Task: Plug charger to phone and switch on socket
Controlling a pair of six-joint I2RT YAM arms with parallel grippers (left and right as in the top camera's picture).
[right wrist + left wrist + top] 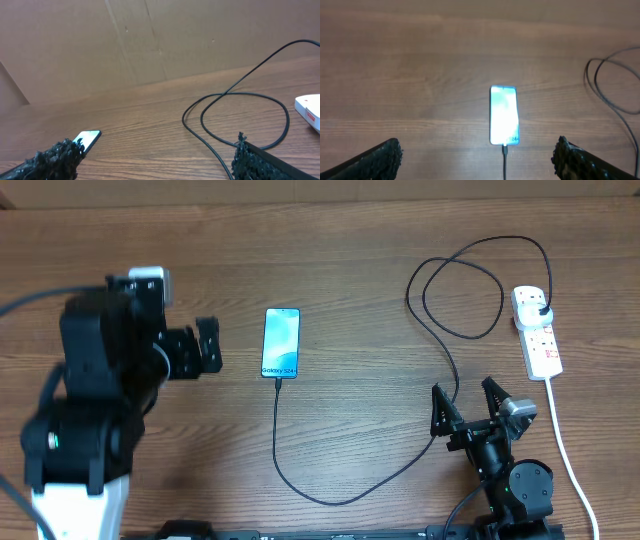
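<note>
The phone lies flat mid-table with its teal screen lit; it also shows in the left wrist view and the right wrist view. The charger cable has its tip in the phone's near end, curves along the table and loops to its plug head seated in the white socket strip. My left gripper is open and empty, left of the phone. My right gripper is open and empty, near the front edge, below the socket.
The socket's thick white cord runs down to the front right edge, close beside my right arm. A brown cardboard wall stands behind the table. The cable loop lies between phone and socket.
</note>
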